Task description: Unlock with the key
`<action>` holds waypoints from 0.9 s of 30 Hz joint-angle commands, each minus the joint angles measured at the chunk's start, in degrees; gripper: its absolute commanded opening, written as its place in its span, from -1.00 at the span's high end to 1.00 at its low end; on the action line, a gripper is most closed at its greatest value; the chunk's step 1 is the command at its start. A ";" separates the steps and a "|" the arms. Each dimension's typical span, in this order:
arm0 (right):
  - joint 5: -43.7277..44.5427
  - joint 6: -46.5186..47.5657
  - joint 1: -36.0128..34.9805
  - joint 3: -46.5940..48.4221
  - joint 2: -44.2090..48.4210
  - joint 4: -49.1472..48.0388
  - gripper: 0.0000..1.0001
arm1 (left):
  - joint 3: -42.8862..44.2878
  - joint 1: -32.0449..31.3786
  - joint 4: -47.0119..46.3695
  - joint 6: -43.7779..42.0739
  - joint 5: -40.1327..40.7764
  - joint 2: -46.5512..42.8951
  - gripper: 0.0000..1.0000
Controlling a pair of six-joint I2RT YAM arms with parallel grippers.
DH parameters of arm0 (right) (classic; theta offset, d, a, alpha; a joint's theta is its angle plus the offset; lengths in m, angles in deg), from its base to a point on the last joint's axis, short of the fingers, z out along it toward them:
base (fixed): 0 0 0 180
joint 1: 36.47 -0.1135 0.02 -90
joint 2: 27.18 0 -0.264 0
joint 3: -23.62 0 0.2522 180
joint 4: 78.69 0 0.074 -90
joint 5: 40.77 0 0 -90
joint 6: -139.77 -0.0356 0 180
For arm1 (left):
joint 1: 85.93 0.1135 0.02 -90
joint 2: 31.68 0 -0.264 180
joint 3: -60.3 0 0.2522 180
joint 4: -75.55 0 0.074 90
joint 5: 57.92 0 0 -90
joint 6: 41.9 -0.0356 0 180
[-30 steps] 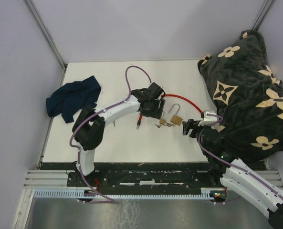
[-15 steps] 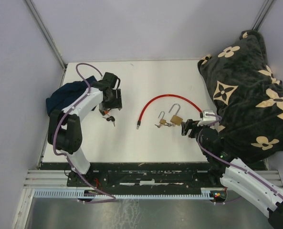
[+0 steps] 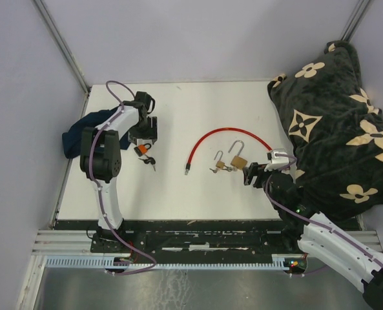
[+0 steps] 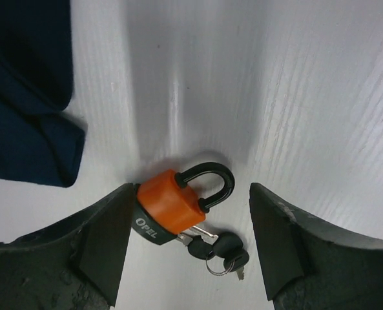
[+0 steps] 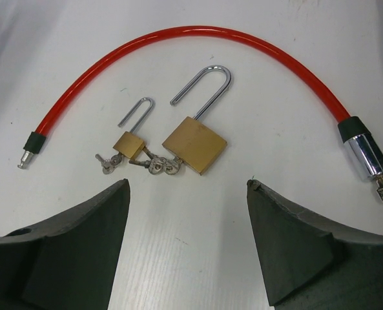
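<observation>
An orange padlock (image 3: 141, 150) with a black shackle lies at the table's left. In the left wrist view the padlock (image 4: 172, 205) has its shackle closed and a ring of black-headed keys (image 4: 222, 248) beside it. My left gripper (image 3: 146, 134) is open and hovers over it, with the lock between the jaws (image 4: 191, 194). Two brass padlocks, one large (image 5: 194, 145) and one small (image 5: 129, 143), lie with shackles open and keys in them. A red cable lock (image 5: 197, 32) arcs behind them. My right gripper (image 5: 186, 187) is open and empty just in front of them.
A dark blue cloth (image 3: 97, 132) lies at the table's left edge, close to the orange padlock. A black patterned blanket (image 3: 333, 116) fills the right side, beside my right arm. Grey walls enclose the table at the back and sides.
My left arm has swung from the middle, by the cable lock and brass padlocks, to the far left over the orange padlock. The right arm has barely moved.
</observation>
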 commanded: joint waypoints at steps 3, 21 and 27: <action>-1.46 -0.04 0.20 1.19 -2.74 -2.72 -0.61 | 2.18 1.16 0.64 -5.29 -6.07 2.49 -0.54; -2.45 -0.74 0.16 1.58 -5.09 -3.40 -0.59 | -4.00 1.15 2.32 0.57 -1.85 -2.33 -0.43; -2.33 -0.70 0.20 1.58 -5.42 -3.47 -0.59 | -4.22 1.30 2.06 0.93 -2.47 -1.25 -0.23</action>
